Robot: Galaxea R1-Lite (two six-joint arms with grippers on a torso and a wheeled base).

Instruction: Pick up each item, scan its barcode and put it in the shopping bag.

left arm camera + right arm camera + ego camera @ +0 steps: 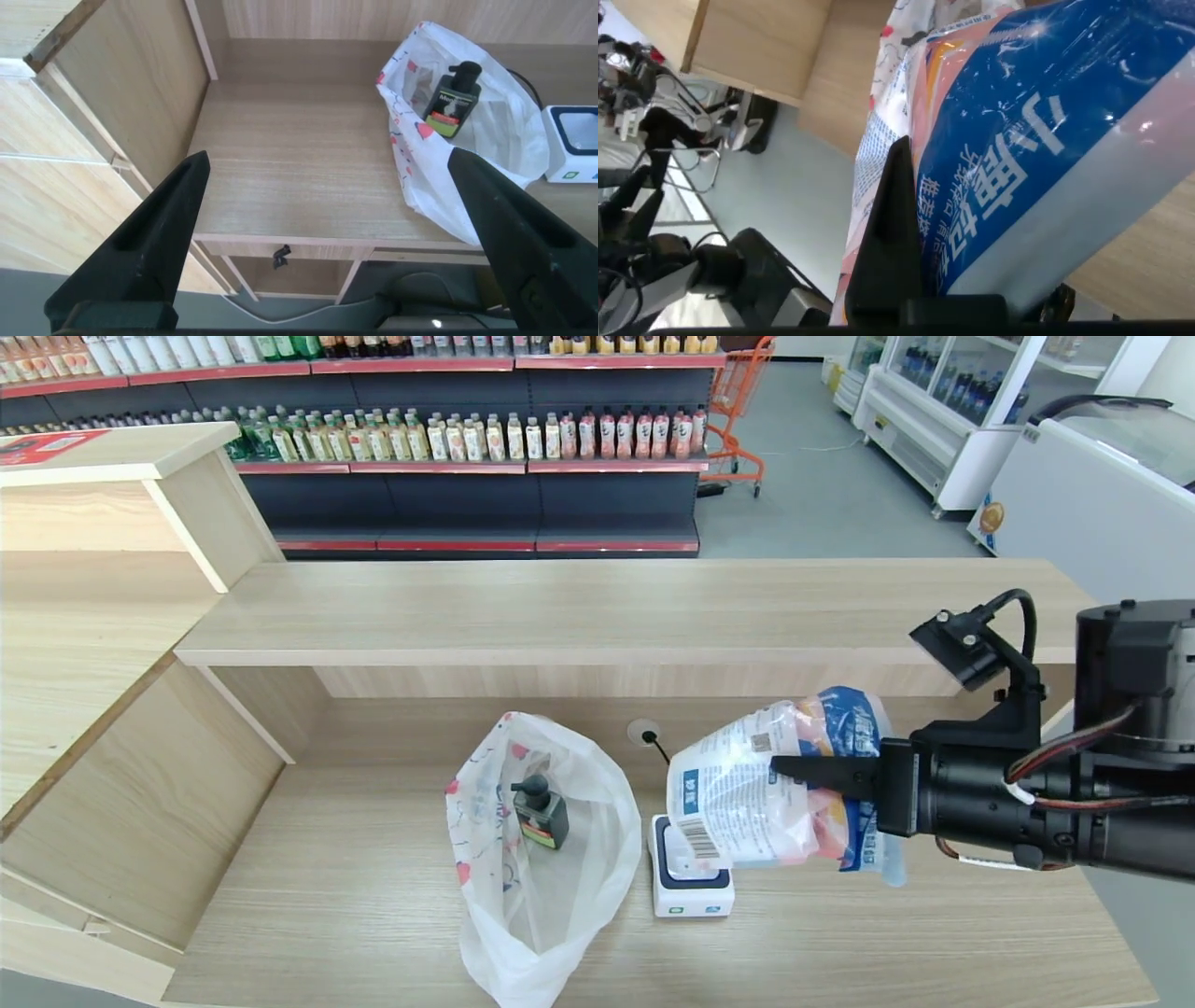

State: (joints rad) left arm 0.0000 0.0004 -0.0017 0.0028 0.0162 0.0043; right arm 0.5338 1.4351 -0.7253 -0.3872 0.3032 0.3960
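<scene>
Looking down from the head cam, we see the right gripper (795, 782) clamped on a plastic pack (747, 793), held in the air w/ its low corner over the scanner (693, 894). One dark finger (812, 771) lies across the pack's near face; the other is hidden behind it, so the pack sits between the jaws, gripped toward its blue end. The barcode (698, 840) shows on that low corner.

The scanner stands mid-worktop, just right of the bag (495, 896), which lies open toward the front edge of the worktop (840, 933) w/ a pump bottle (540, 812) inside.

The right wrist cam gives us the pack's blue side (1046, 140) pressed against a finger (896, 224).

The left wrist cam adds the left gripper (329, 159), spread wide, nothing in it, above the worktop's left front part, w/ bag (486, 140), bottle (450, 93) and scanner (575, 140) off to one side.
</scene>
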